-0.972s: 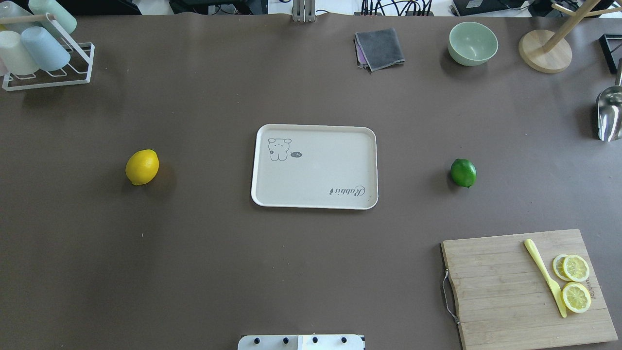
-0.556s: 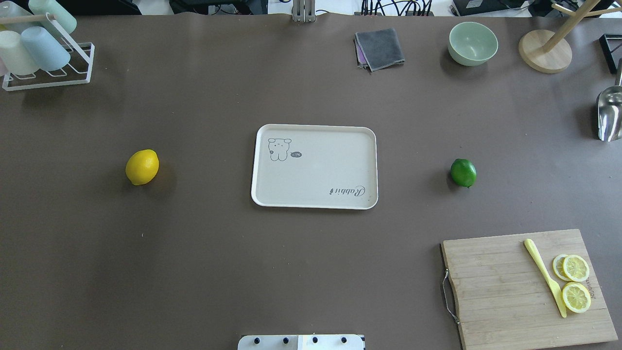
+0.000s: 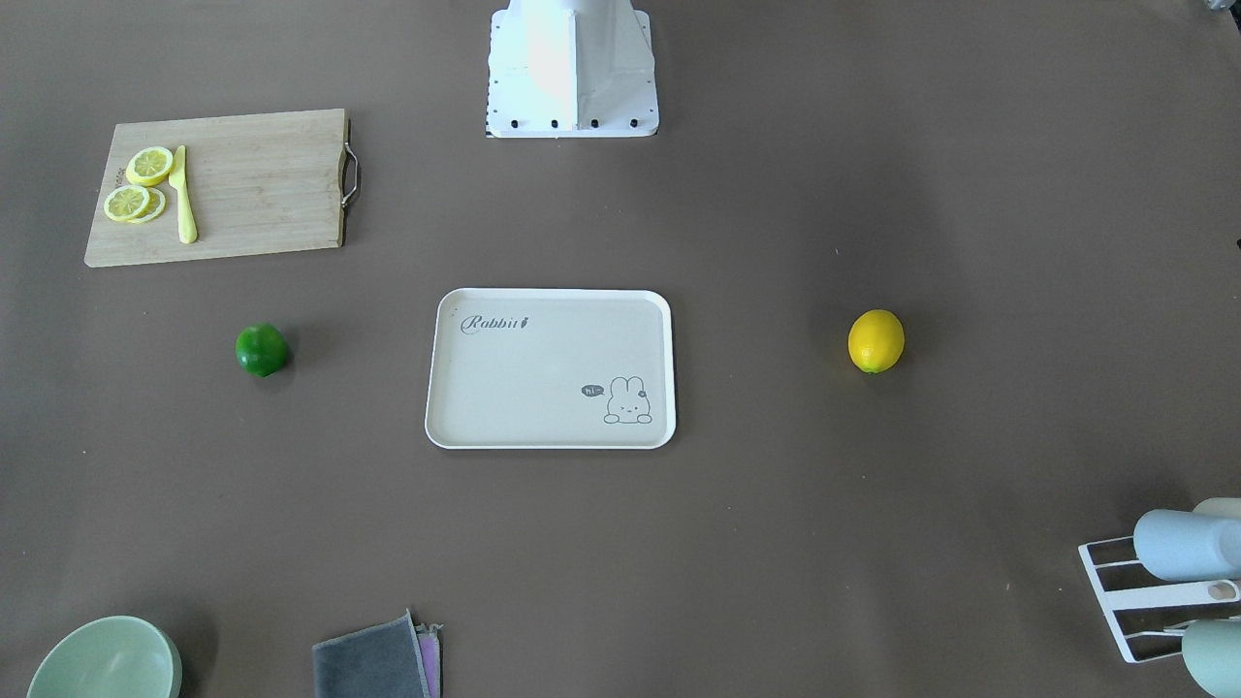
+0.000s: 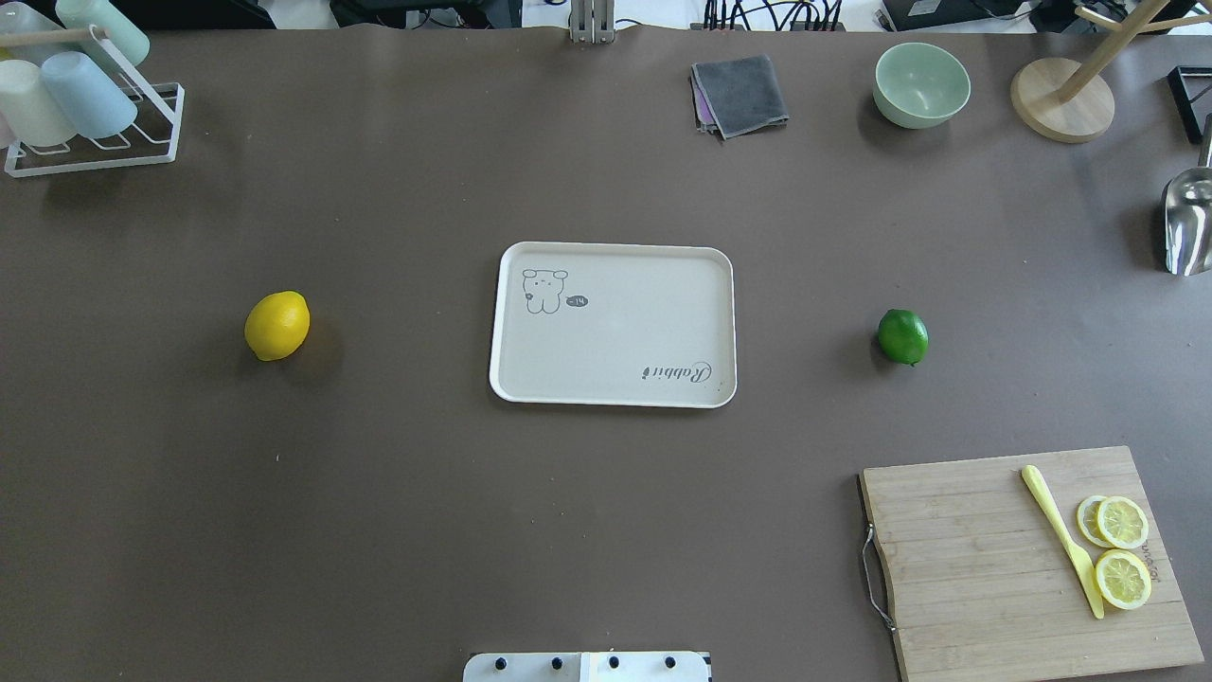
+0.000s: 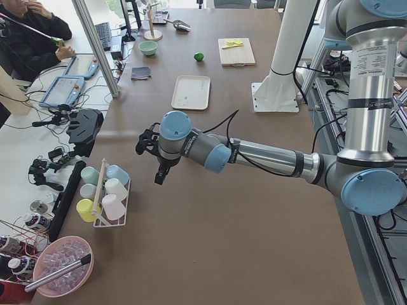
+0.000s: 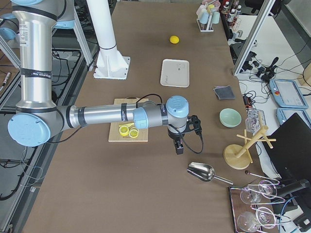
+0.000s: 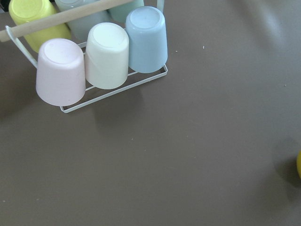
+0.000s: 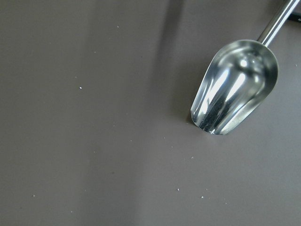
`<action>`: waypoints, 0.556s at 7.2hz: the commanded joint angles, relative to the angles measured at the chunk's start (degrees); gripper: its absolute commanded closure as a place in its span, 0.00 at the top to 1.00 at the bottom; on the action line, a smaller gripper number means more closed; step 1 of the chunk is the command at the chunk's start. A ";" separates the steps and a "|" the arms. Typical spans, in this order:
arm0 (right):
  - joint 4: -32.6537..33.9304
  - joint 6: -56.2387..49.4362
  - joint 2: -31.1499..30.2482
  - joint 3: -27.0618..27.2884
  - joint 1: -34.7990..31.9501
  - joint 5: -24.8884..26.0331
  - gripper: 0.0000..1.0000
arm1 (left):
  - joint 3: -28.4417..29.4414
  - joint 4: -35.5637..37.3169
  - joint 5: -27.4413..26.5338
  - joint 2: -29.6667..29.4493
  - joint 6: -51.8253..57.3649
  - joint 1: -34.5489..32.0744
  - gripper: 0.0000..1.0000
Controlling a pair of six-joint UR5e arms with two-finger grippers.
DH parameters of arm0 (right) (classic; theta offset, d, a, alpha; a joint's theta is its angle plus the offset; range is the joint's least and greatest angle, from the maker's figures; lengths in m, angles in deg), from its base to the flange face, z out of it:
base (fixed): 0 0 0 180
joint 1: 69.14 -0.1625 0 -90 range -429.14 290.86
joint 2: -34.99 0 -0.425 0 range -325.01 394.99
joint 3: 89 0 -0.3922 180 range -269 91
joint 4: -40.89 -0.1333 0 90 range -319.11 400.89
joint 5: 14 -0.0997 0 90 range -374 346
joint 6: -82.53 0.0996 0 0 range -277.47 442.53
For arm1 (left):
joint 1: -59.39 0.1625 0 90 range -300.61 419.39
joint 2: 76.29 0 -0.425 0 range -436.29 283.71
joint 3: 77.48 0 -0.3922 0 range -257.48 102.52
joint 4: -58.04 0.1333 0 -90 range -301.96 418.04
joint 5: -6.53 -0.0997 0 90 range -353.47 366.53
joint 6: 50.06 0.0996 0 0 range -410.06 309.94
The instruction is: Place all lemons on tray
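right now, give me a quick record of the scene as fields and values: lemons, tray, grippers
yellow lemon: on the table, on the robot's left side of the tray, apart from it
green lemon: on the table, on the robot's right side of the tray, apart from it
tray: mid-table, nothing on it
left gripper: above the table beside the cup rack; open or shut, cannot tell
right gripper: above the table near the metal scoop; cannot tell
lemons on tray: none of two

Clutter around a brown worktop (image 4: pixel 398 530).
Near right: wooden cutting board (image 4: pixel 985 559) with lemon slices (image 4: pixel 1122 580) and yellow knife (image 4: pixel 1060 538). Far right: green bowl (image 4: pixel 921 85), grey cloth (image 4: pixel 740 95), metal scoop (image 4: pixel 1188 223). Far left: rack (image 4: pixel 95 167) of pastel cups (image 4: pixel 87 93).
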 commanded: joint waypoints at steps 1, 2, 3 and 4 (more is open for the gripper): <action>-3.87 5.80 0.36 0.18 0.21 -2.23 1.00 | 0.32 -15.63 -1.81 -0.20 -18.64 9.67 0.98; -7.46 6.17 0.19 0.10 1.34 -2.50 1.00 | -0.03 -17.61 -5.05 -0.29 -19.32 14.42 0.98; -10.37 9.05 0.36 -0.08 3.70 -2.59 1.00 | -0.03 -18.85 -9.95 -0.29 -19.42 18.21 0.98; -12.74 10.47 0.36 -0.17 5.38 -2.59 1.00 | -0.03 -18.94 -12.00 -0.63 -19.42 21.21 0.98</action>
